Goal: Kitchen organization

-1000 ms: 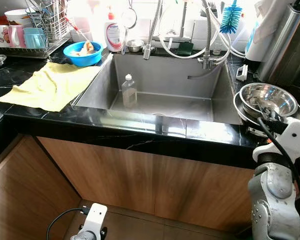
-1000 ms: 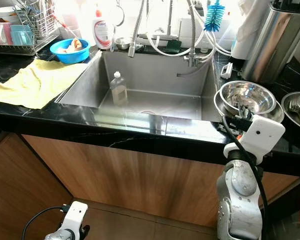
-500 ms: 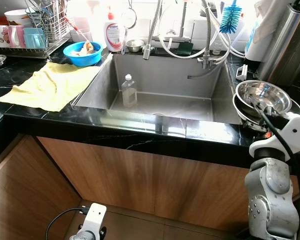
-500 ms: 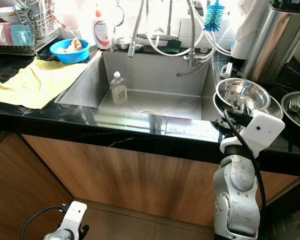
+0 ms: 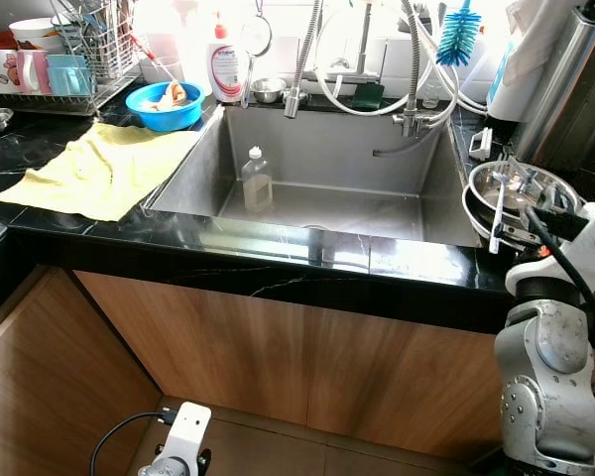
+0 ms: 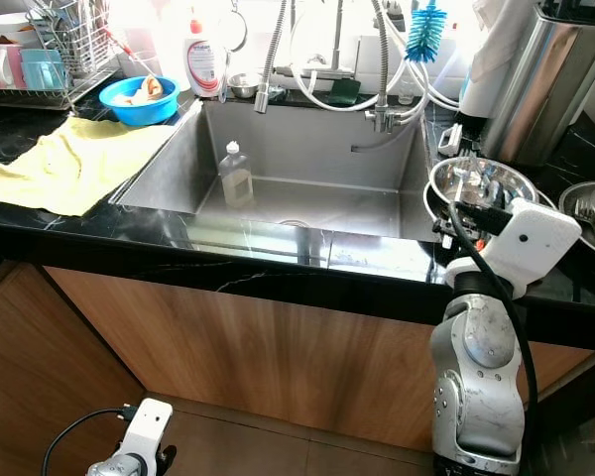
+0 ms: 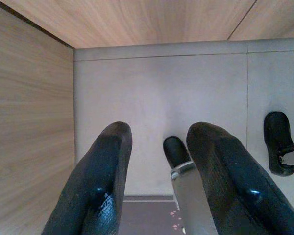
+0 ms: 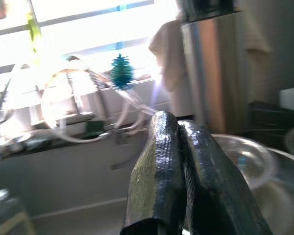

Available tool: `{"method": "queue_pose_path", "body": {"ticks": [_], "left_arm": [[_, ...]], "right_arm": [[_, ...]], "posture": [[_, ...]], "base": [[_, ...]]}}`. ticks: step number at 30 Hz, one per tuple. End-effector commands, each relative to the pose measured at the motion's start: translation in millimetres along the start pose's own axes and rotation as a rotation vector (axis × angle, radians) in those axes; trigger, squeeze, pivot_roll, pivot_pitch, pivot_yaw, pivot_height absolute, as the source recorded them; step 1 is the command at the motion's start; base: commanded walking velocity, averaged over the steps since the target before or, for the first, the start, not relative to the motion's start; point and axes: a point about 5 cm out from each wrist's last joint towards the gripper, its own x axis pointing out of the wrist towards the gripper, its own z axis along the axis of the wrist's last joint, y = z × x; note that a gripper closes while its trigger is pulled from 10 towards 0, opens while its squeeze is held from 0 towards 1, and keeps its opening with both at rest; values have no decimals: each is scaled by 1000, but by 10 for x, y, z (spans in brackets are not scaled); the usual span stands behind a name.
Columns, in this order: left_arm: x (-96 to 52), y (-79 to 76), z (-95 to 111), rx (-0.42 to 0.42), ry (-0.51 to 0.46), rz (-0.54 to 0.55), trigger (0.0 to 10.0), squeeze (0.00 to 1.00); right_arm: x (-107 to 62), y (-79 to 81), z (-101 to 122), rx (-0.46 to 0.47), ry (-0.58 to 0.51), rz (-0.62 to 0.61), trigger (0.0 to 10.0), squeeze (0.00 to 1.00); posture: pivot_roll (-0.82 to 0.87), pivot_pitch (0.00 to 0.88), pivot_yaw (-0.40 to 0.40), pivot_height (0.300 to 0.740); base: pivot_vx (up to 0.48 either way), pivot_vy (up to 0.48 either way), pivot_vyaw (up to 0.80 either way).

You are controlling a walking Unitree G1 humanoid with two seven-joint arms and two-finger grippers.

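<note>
**Right gripper at the steel bowls, right of the sink**

Location: the steel bowl (image 5: 521,190) sits nested on a second dish on the black bench (image 5: 69,233), just beside the right rim of the sink (image 5: 317,188); a tall steel canister (image 5: 565,84) stands behind it; further bowls lie at the far right edge.

Right arm: the right gripper (image 8: 186,181) is raised to bench height at the near rim of the bowl; its wrist view shows the two black fingers pressed together with nothing visible between them; whether they touch the rim cannot be told from the head views.

Left arm: the left gripper (image 7: 159,186) hangs idle near the floor, fingers apart, holding nothing.

Handling judgement: the bowl is likely thin, light, rigid and not fragile; polished metal will be slippery, and possibly wet beside a sink; a pinch across the rim, one finger inside and one outside, appears the soundest hold; lifting straight up should free it from the dish beneath; a tilted pull risks dragging that dish along or clattering into the sink.

Other items: a small bottle (image 5: 257,179) stands in the sink; a yellow cloth (image 5: 99,169) and blue bowl (image 5: 164,104) lie well apart to the left.
</note>
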Motion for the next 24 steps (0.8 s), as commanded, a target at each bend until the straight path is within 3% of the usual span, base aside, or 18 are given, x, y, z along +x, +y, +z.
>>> {"method": "queue_pose_path", "body": {"ticks": [1,6,11,24], "left_arm": [[-3,25,-22,9,11,11,10000,0],[-4,25,-24,5,8,11,10000,0],[-6,24,-33,9,9,10,10000,0],[-10,43,-44,11,8,15,10000,0]], "right_arm": [[11,88,122,-5,-42,58,10000,0],[11,27,100,6,-26,11,10000,0],[-31,-171,-75,-37,74,-110,10000,0],[-34,-251,-37,-9,47,-170,10000,0]], "posture": [[-137,0,23,740],[-138,0,23,740],[-138,0,23,740],[-137,0,26,740]], "base": [[0,0,0],[0,0,0],[0,0,0],[0,0,0]]}}
